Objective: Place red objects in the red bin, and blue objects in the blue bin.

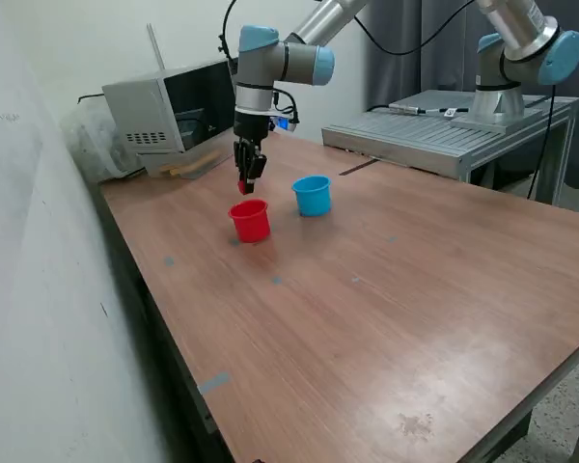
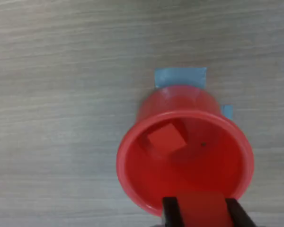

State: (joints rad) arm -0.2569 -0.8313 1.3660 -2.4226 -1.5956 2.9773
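The red bin (image 1: 250, 220) stands on the wooden table, with the blue bin (image 1: 312, 195) just to the exterior view's right of it. My gripper (image 1: 246, 185) hangs a little above the red bin's far rim, shut on a red cube (image 1: 243, 186). In the wrist view the red bin (image 2: 132, 156) is seen from above with one red cube (image 2: 166, 137) lying inside it. The held red cube (image 2: 201, 208) shows between my two dark fingertips (image 2: 169, 213) over the bin's rim. No blue cubes are in view.
A grey box-like appliance (image 1: 164, 111) sits at the table's far corner, behind the arm. My arm's base on a metal plate (image 1: 444, 130) stands at the exterior view's right rear. Small blue tape marks (image 2: 180, 75) dot the tabletop.
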